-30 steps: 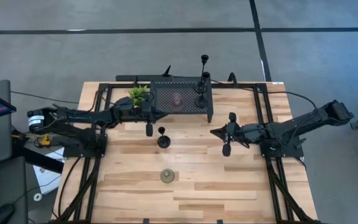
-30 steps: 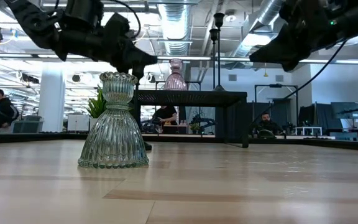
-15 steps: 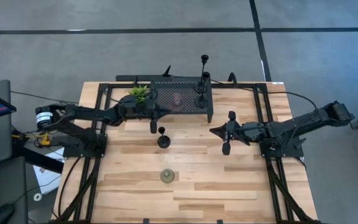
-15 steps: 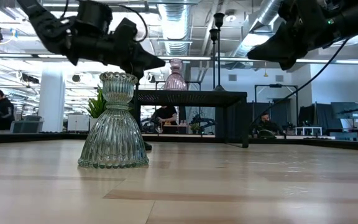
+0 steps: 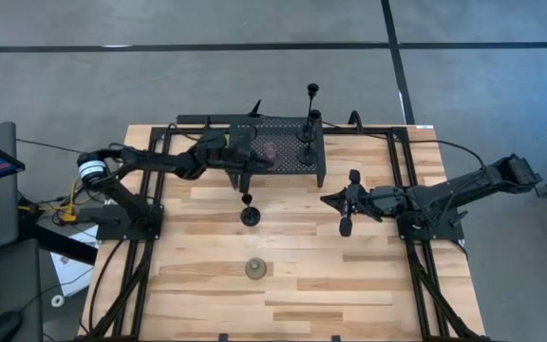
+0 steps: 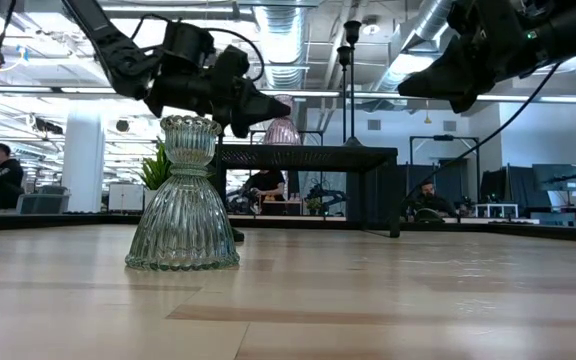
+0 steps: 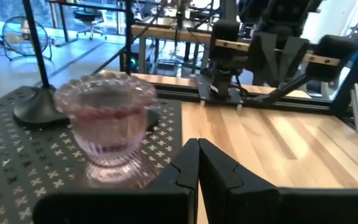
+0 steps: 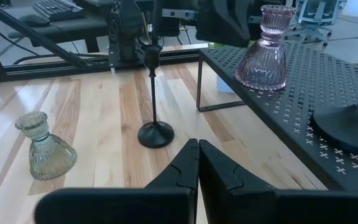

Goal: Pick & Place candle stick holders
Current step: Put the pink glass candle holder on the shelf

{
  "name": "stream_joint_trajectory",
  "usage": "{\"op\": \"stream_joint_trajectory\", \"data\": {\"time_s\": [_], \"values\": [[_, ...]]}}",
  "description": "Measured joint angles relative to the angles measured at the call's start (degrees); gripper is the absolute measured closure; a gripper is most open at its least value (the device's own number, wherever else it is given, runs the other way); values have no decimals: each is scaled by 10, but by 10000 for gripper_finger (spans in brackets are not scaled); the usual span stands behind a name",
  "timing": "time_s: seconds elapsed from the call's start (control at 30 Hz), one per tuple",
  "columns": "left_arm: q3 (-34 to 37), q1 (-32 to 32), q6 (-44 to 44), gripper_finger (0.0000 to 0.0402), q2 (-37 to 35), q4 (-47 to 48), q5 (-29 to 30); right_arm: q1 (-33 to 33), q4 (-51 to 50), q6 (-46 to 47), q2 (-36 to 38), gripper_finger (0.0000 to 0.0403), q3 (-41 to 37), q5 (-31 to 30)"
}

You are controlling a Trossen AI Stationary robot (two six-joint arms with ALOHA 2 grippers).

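Observation:
A pinkish glass candle stick holder (image 5: 272,150) (image 7: 107,124) stands upright on the black perforated stand (image 5: 292,167). Two black holders (image 5: 308,152) stand at the stand's right end. A third black holder (image 5: 250,214) (image 8: 155,93) stands on the table in front of the stand. The squat olive-green one (image 5: 255,269) (image 6: 182,200) stands nearer the front edge. My left gripper (image 5: 266,164) (image 7: 197,146) is shut and hovers level at the stand's near-left edge, just beside the pink holder. My right gripper (image 5: 327,201) (image 8: 197,146) is shut and hangs above the table right of the middle.
A small green potted plant (image 6: 156,168) stands by the stand's left end, under my left arm in the high view. Bare wood lies between the olive holder and the right arm (image 5: 425,199). People sit in the room behind the table.
My left gripper has travelled toward the table's right edge, from beside the plant to the stand's near-left edge, close to the pink holder. It has stayed shut. My right arm has kept still, and no holder has moved.

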State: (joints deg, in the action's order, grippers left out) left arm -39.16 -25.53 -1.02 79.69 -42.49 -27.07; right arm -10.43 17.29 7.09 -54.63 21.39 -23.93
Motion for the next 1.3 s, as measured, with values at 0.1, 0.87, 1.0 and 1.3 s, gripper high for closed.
{"op": "stream_joint_trajectory", "data": {"time_s": [0.1,0.87,1.0,1.3], "values": [[-11,-2,-1,396,19,0,1,1,0,0,0,403,0,-1],[-29,-58,-2,396,42,-21,1,24,-1,-1,0,403,0,-1],[-29,-62,-3,396,42,-22,6,32,-1,-1,0,403,0,-1],[-56,-67,-17,396,66,-26,20,39,-1,-1,0,403,0,-1]]}}
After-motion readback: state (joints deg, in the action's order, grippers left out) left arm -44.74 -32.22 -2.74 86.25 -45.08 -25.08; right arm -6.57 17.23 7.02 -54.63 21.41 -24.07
